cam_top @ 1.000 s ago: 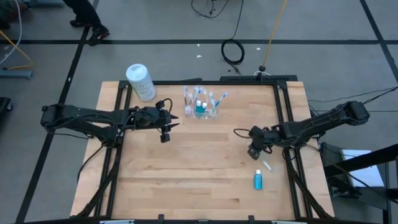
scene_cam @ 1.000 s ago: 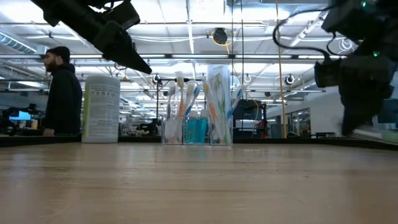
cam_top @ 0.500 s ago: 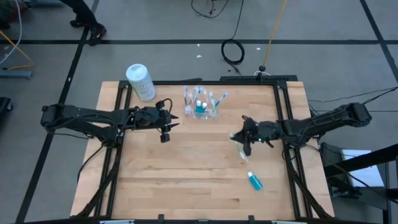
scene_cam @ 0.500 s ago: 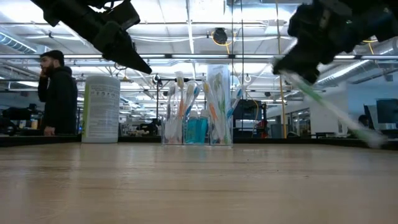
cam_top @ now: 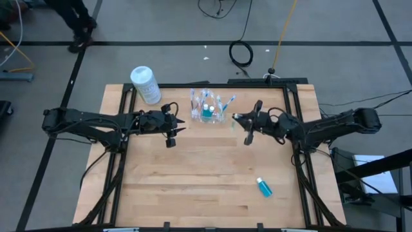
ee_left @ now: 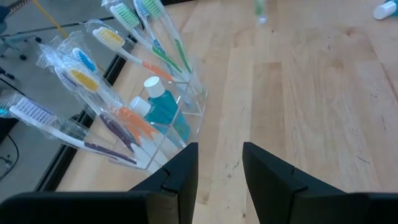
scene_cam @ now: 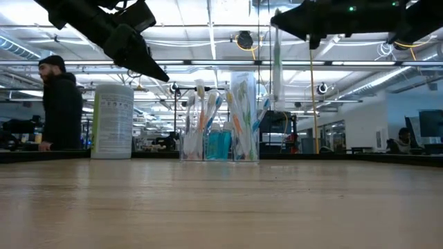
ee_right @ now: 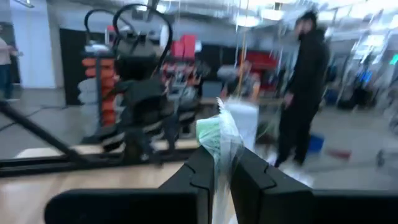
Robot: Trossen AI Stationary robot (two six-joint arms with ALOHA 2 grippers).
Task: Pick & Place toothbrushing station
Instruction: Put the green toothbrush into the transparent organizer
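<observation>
- Your right gripper (cam_top: 239, 120) hangs over the far half of the wooden table (cam_top: 193, 187), its jaws pinching a wrapped green-and-white toothbrush (scene_cam: 276, 62) — in the low view the brush points straight down, just beside the holder.
- The small clear plastic toothbrushing station (cam_top: 207, 110) stands near the table's far edge, already bristling with wrapped brushes and two blue bottles; the left wrist view shows it tight-packed (ee_left: 146, 118).
- You appear to be mid-carry, the brush lifted but not yet in the station.
- The next move likely calls for sliding the brush across over an open slot, keeping it upright, then lowering before release — a crowded rim could snag the wrapper.
- Your left gripper (cam_top: 172, 135) waits near the station, jaws spread and empty.
- A third small blue tube (cam_top: 264, 187) lies well apart, toward the near right.
</observation>
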